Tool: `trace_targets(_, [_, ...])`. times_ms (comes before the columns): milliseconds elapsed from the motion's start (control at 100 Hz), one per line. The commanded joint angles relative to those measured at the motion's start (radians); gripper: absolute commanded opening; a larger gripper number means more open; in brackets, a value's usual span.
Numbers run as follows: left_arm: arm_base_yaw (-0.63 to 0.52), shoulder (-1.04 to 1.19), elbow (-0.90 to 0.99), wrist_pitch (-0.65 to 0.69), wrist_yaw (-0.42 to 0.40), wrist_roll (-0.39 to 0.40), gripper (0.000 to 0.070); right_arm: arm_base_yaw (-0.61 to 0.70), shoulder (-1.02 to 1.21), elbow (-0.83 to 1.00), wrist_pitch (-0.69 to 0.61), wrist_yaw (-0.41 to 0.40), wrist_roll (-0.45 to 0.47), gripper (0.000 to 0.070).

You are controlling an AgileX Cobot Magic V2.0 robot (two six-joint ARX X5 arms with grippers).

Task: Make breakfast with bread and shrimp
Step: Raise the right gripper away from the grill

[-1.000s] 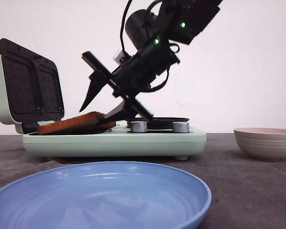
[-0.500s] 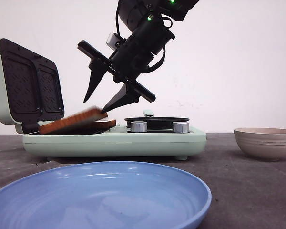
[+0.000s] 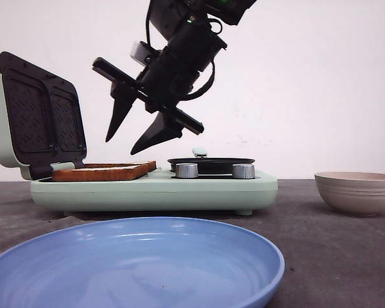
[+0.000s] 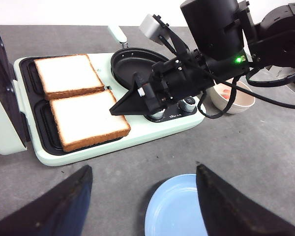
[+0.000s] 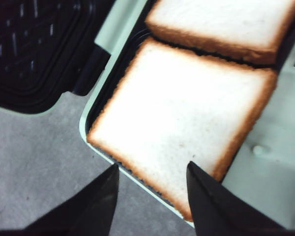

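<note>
Having let go, the right gripper (image 3: pixel 133 138) is rising with jaws spread above the bread (image 4: pixel 83 101), both slices now lying flat in the sandwich maker (image 3: pixel 199 189), though overhanging edges risk getting crushed.

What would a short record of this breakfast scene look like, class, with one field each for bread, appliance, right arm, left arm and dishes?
bread: two slices lying flat, side by side in the appliance's dark trays
appliance: pale green breakfast maker, lid open, round pan beside the trays
right arm: right gripper above the bread, jaws open, empty
left arm: left gripper over the table, jaws open, empty
dishes: blue plate in front; beige bowl to the right
</note>
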Motion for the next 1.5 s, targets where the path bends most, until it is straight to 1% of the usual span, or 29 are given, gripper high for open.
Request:
trace_targets(0, [0.000, 0.000, 0.012, 0.011, -0.001, -0.002, 0.0356, 0.011, -0.001, 0.032, 0.010, 0.013, -0.038, 0.0266])
trace_targets(110, [0.000, 0.000, 0.012, 0.011, -0.001, 0.000, 0.0356, 0.011, -0.027, 0.032, 0.010, 0.029, -0.082, 0.0266])
trace_targets(270, [0.000, 0.000, 0.012, 0.011, -0.006, 0.003, 0.0356, 0.010, -0.093, 0.032, -0.006, 0.109, -0.161, 0.0265])
trace_targets(450, [0.000, 0.000, 0.012, 0.011, -0.021, 0.010, 0.0356, 0.002, -0.180, 0.032, -0.052, 0.199, -0.253, 0.0260])
trace_targets(520, [0.000, 0.000, 0.012, 0.011, -0.026, 0.012, 0.0356, -0.004, -0.213, 0.032, -0.078, 0.228, -0.282, 0.0226])
trace_targets(590, [0.000, 0.000, 0.012, 0.011, -0.027, 0.018, 0.0356, -0.006, -0.240, 0.032, -0.096, 0.242, -0.308, 0.0167])
trace_targets(630, [0.000, 0.000, 0.012, 0.011, -0.029, 0.021, 0.0356, -0.008, -0.255, 0.032, -0.108, 0.257, -0.317, 0.0145])
trace_targets(710, [0.000, 0.000, 0.012, 0.011, -0.029, 0.022, 0.0356, -0.011, -0.284, 0.032, -0.126, 0.289, -0.334, 0.0063])
trace_targets(790, [0.000, 0.000, 0.012, 0.011, -0.032, 0.023, 0.0356, -0.011, -0.306, 0.032, -0.139, 0.307, -0.341, 0.0029])
trace_targets(830, [0.000, 0.000, 0.012, 0.011, -0.035, 0.023, 0.0356, -0.015, -0.316, 0.032, -0.144, 0.307, -0.344, 0.0000])
trace_targets(990, [0.000, 0.000, 0.012, 0.011, -0.055, 0.029, 0.0356, -0.023, -0.357, 0.032, -0.168, 0.311, -0.347, 0.0001])
trace_targets(1160, [0.000, 0.000, 0.012, 0.011, -0.058, 0.034, 0.0356, -0.023, -0.403, 0.030, -0.196, 0.335, -0.351, 0.0001])
trace_targets(1280, [0.000, 0.000, 0.012, 0.011, -0.058, 0.034, 0.0356, -0.023, -0.436, 0.026, -0.195, 0.337, -0.356, 0.0001])
trace_targets(1491, [0.006, 0.000, 0.012, 0.012, -0.062, 0.034, 0.0356, -0.024, -0.496, 0.026, -0.202, 0.348, -0.394, 0.0001])
